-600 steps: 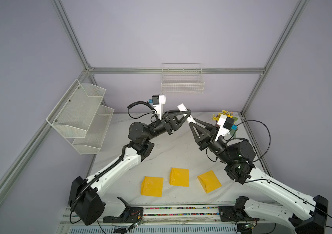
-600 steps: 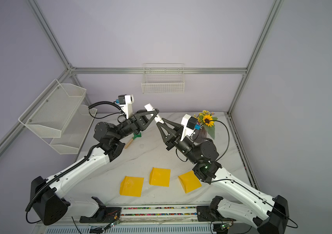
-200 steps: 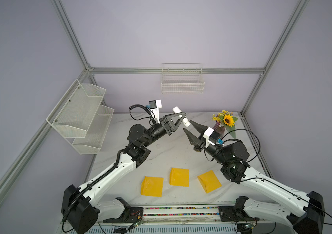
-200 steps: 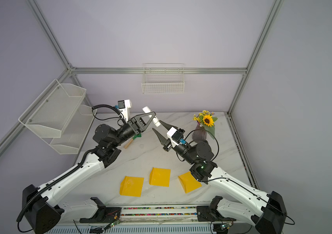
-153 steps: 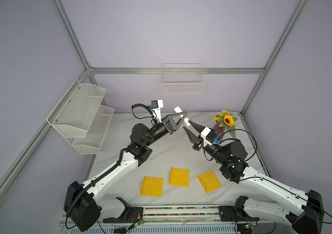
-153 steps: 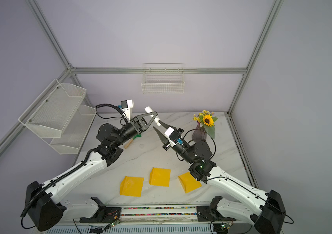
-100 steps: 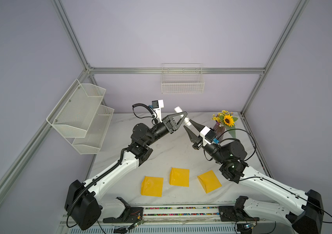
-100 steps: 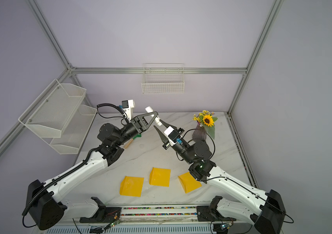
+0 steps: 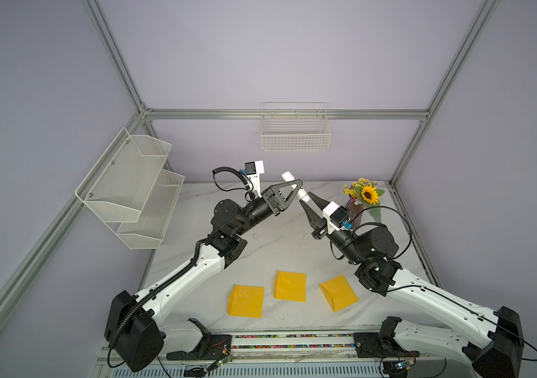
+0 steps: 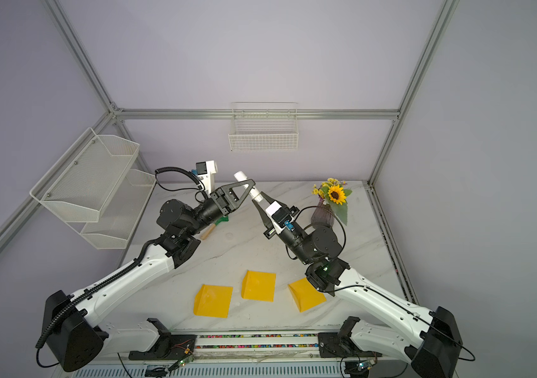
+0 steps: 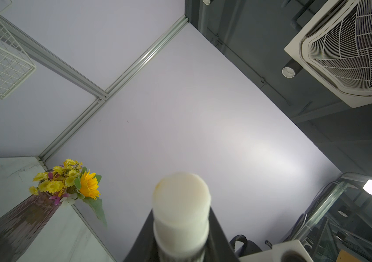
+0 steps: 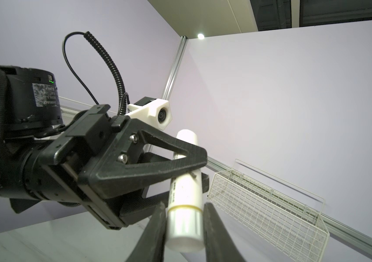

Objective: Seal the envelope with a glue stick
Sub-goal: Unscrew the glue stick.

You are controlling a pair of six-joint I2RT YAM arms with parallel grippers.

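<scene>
Above the rear of the counter [image 9: 277, 248], the glue stick [image 9: 289, 177] was held in the air, tilted and clear of the surface. The left tool [image 9: 296, 187] pinched the tube across its middle, with the upper end projecting beyond it. The right tool [image 9: 306, 201] met the tube from below, its fingers [image 12: 157, 226] pressed against opposite sides of the whitish cap [image 12: 184, 229]. Near the front edge lay a left envelope [image 9: 246, 300], a middle envelope [image 9: 290, 285] and a right envelope [image 9: 338, 293], all yellow, well apart from both tools.
</scene>
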